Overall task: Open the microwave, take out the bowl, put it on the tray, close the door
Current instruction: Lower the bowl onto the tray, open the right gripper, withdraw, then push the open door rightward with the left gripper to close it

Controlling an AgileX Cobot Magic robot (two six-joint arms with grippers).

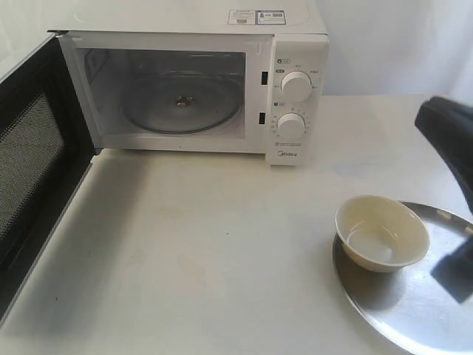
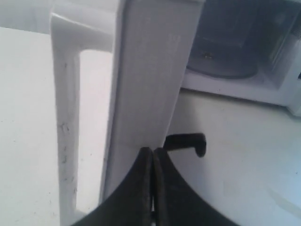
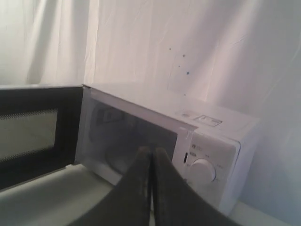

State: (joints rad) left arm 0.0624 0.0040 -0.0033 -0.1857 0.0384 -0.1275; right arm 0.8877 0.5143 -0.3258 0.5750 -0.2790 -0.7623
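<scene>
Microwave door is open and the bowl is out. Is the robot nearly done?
Nearly. Done: the door is open, the microwave has no bowl inside, and the bowl sits on the tray near its edge. In hand: the left pincer, shut, is beside the door's outer edge. The right pincer is shut, holding nothing. Left: closing the door.

The microwave (image 1: 185, 18) stands at the back of the worktop (image 1: 199, 251), left of centre. Its door (image 1: 33, 163) swings open to the left, reaching toward the front. A turntable (image 1: 181, 103) lies inside, with two dials (image 1: 295, 86) to its right. At the front right, the bowl (image 1: 381, 233) sits on the tray's (image 1: 414, 310) left part.
</scene>
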